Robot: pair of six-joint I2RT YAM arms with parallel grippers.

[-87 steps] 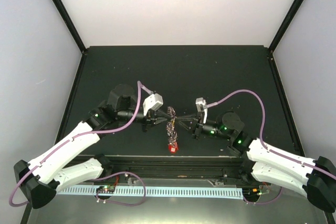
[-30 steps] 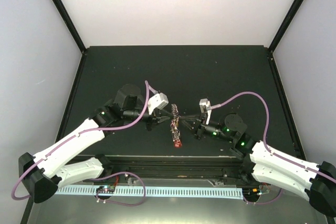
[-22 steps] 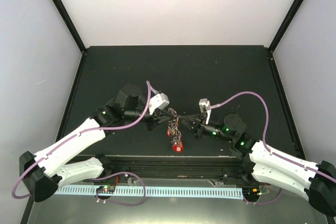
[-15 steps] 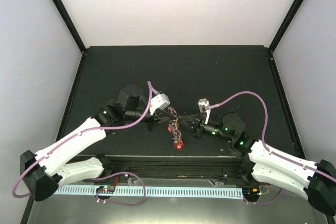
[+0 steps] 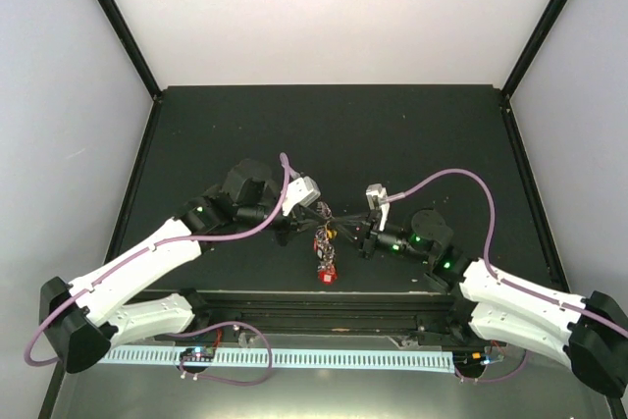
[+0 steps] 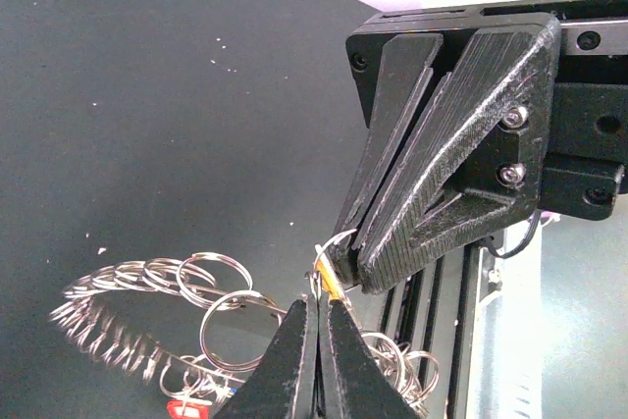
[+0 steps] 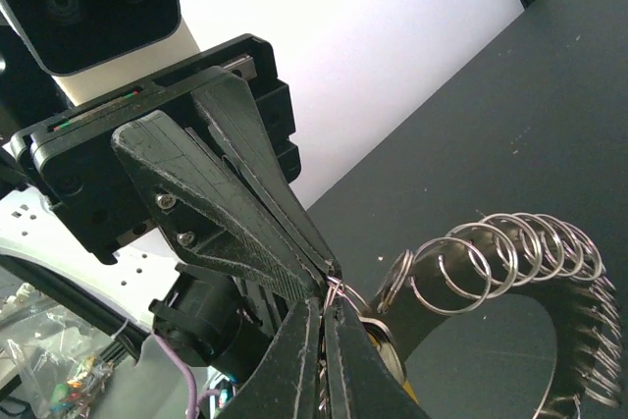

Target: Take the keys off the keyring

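— Both pinched shut?
— Yes. Left gripper (image 5: 327, 217) and right gripper (image 5: 340, 223) meet tip to tip, nipping the keyring (image 6: 332, 239). The keys (image 5: 325, 247) hang below, near the desk's (image 5: 392, 134) front edge. Wide desk lies behind. Red tag (image 5: 323, 277) too small to read.

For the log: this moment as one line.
left gripper: shut on keyring | right gripper: shut on keyring | keys: bunched on ring

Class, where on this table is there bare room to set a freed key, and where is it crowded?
Bare: the far half of the table up to the back wall, and the far-right corner. Crowded: near centre, where the left gripper and right gripper pinch the keyring, the keys trailing toward the near edge.
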